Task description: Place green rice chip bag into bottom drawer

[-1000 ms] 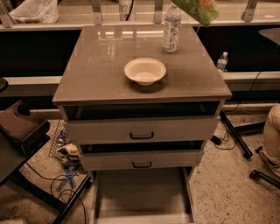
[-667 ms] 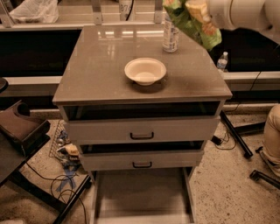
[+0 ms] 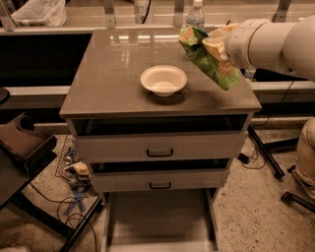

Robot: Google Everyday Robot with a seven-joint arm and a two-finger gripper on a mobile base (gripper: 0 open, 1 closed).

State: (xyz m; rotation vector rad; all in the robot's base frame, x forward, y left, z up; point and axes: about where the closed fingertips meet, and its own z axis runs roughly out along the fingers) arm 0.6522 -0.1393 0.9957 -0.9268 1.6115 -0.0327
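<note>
- Camera view: bottom drawer (image 3: 160, 216) is seen pulled out, open from above between its side rails.
- Over the right edge of the cabinet top (image 3: 113, 74), near the bowl (image 3: 164, 80), the gripper (image 3: 212, 45) is closed on the chip bag (image 3: 222, 73).

A round cream-white bowl (image 3: 164, 80) sits near the middle of the grey-brown desk top (image 3: 108, 74). A clear plastic water bottle (image 3: 195, 15) stands at its far edge, right of centre. A crumpled white plastic bag (image 3: 39, 12) lies beyond the far left corner. Tangled cables (image 3: 74, 174) litter the floor below the left edge.
</note>
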